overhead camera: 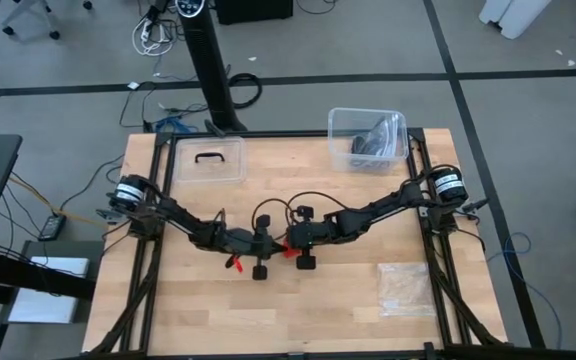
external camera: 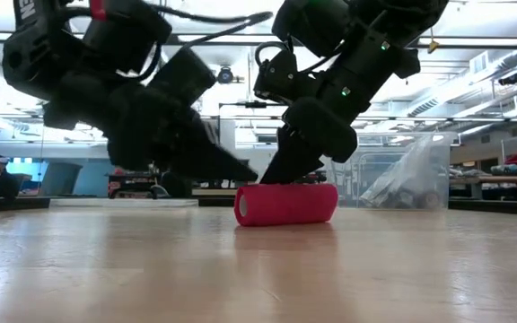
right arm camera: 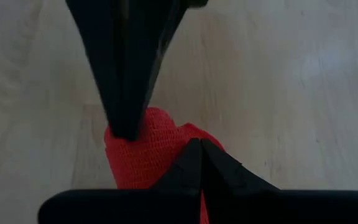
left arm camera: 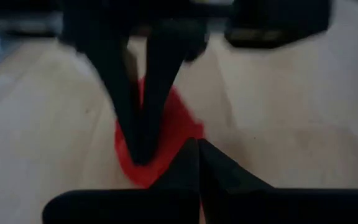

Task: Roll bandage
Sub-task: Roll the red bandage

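Observation:
The bandage (external camera: pixel 285 204) is a short bright red roll that lies on its side on the wooden table, near the middle; from above only a red bit (overhead camera: pixel 288 250) shows between the arms. My left gripper (overhead camera: pixel 278 247) comes in from the table's left and my right gripper (overhead camera: pixel 291 245) from the right. Their shut tips meet over the roll. In the low view the right gripper's fingers (external camera: pixel 281 170) slant steeply down onto the roll's top, and the left gripper's fingers (external camera: pixel 240 170) reach it more level, at its left end. My left gripper has its shut fingertips (right arm camera: pixel 126 132) on the upper edge of the roll's left end (right arm camera: pixel 118 144). The fingers slant down from the table's left. The roll lies on the table. My right gripper sets its shut fingertips (left arm camera: pixel 140 152) on the roll's top (external camera: pixel 281 188), left of its middle. The fingers slant steeply down from the table's right, and the roll stays flat on the table under them.
At the far edge are a clear flat lid with a black handle (overhead camera: pixel 206 160) and a clear bin with dark things in it (overhead camera: pixel 366 138). A clear plastic bag (overhead camera: pixel 406 288) lies near the right front corner. Bare wood lies in front of the roll.

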You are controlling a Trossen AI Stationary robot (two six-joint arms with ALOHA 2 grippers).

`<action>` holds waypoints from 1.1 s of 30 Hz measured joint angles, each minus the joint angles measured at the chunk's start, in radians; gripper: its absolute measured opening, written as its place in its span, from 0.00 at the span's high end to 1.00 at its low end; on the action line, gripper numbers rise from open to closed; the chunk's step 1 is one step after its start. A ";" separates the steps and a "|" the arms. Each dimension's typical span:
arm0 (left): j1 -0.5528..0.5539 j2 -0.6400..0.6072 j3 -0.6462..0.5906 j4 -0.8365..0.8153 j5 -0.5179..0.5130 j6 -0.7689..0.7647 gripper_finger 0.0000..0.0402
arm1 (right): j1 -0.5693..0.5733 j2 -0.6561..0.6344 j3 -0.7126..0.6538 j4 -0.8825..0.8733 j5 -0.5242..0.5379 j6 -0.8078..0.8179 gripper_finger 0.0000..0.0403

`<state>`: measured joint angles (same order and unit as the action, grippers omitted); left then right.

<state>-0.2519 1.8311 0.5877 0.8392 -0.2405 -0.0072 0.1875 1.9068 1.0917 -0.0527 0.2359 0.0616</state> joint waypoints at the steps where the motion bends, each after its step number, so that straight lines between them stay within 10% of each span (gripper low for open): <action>1: -0.001 0.012 0.003 0.002 -0.010 -0.001 1.00 | 0.000 0.000 0.000 -0.001 0.001 0.000 1.00; 33: -0.005 0.073 0.033 0.006 -0.065 0.002 1.00 | -0.043 -0.088 0.052 -0.164 -0.074 -0.002 0.90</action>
<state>-0.2573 1.9043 0.6209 0.8448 -0.3054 -0.0048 0.1447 1.8184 1.1442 -0.2166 0.1621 0.0593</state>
